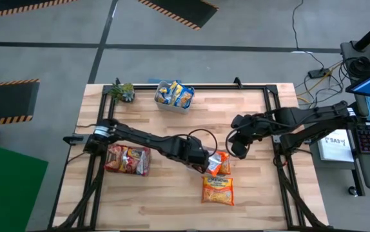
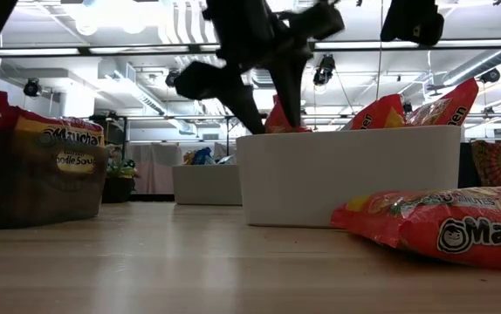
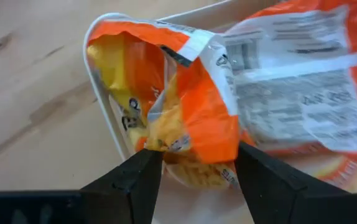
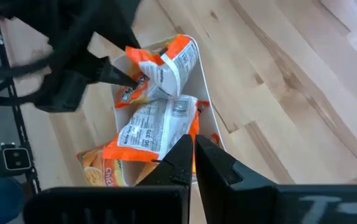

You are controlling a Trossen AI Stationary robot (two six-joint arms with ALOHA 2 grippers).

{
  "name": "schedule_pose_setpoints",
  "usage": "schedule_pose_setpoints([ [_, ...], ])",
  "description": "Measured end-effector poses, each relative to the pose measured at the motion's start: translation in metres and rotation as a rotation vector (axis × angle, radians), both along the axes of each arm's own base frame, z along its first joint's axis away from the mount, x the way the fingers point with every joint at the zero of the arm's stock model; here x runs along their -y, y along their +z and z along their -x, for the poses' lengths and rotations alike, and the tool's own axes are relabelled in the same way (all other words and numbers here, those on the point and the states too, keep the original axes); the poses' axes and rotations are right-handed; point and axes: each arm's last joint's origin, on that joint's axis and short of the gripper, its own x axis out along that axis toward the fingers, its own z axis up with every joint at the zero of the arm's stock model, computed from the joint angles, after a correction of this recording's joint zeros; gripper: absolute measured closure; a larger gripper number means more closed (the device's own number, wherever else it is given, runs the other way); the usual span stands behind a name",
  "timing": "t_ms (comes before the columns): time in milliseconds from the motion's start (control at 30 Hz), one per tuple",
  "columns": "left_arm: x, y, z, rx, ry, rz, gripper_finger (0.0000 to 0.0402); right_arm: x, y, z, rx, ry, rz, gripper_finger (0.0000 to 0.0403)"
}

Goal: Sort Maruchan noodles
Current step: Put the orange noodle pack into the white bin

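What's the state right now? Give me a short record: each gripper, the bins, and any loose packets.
left gripper: closing on an orange packet, over the white tray
right gripper: shut, empty, hovering beside the white tray
white tray: holds orange packets
clear tray: far edge of table, holds blue-and-yellow packets
dark tray: left side, holds red packets
loose packet: orange, flat on the table near the white tray
plant: far left corner

Small potted plant (image 1: 122, 91) near table (image 1: 172, 200) corner
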Motion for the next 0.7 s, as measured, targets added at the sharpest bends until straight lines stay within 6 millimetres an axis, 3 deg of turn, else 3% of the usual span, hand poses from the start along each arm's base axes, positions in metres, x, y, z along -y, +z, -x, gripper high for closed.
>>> schedule_pose_setpoints([
  [167,-0.001,-0.007,-0.002,-0.023,-0.018,-0.014,0.0259,0.000,-0.005,0.000,-0.012,-0.001,0.001,0.0394],
  [400,-0.001,-0.005,0.000,-0.040,-0.031,-0.009,0.0390,0.000,-0.007,0.000,-0.020,-0.021,-0.014,0.0394],
  [700,-0.006,0.029,0.016,-0.025,-0.089,0.028,0.0401,0.000,-0.007,0.000,-0.019,-0.021,-0.013,0.0394],
])
